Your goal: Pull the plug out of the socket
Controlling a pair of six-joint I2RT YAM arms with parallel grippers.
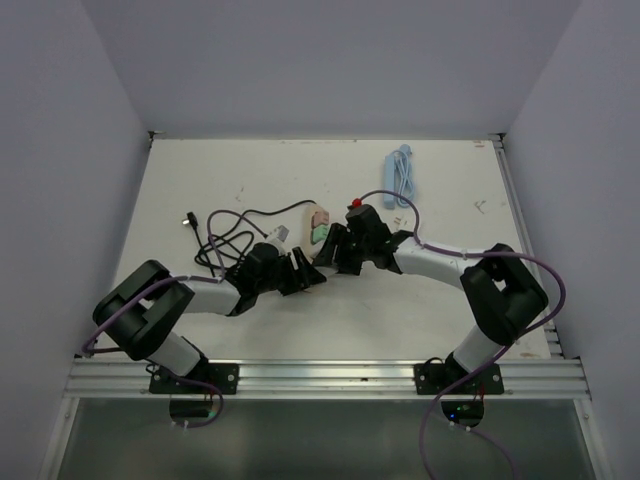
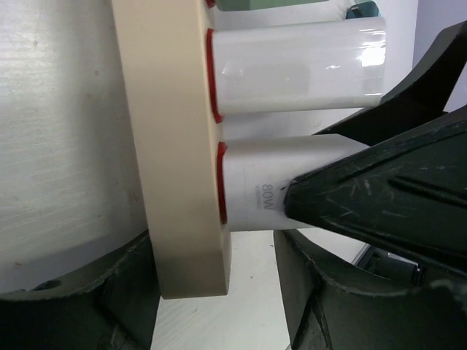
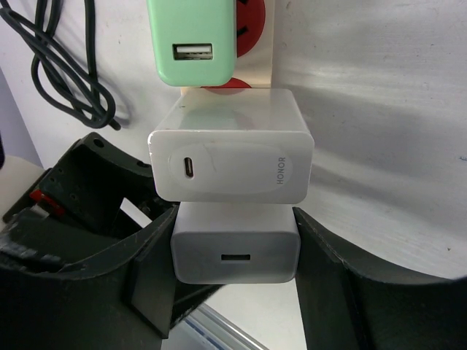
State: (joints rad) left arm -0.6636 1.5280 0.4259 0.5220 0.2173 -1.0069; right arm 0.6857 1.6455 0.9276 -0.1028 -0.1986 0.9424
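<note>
A beige socket strip (image 1: 318,222) lies mid-table with three chargers plugged into its red sockets. The plug at its near end is a small white charger (image 3: 235,244), and my right gripper (image 3: 235,255) is shut on it, one finger flat against each side. The same plug (image 2: 259,189) shows in the left wrist view with a right finger (image 2: 379,197) on it. My left gripper (image 2: 215,292) straddles the strip's end (image 2: 175,146), open, with a gap between one finger (image 2: 328,292) and the strip's face. From above the two grippers (image 1: 305,272) (image 1: 335,250) meet at the strip.
A larger white charger (image 3: 230,164) and a green charger (image 3: 191,44) sit in the sockets beyond the plug. The strip's black cable (image 1: 225,235) coils to the left. A blue cable bundle (image 1: 400,172) lies at the back right.
</note>
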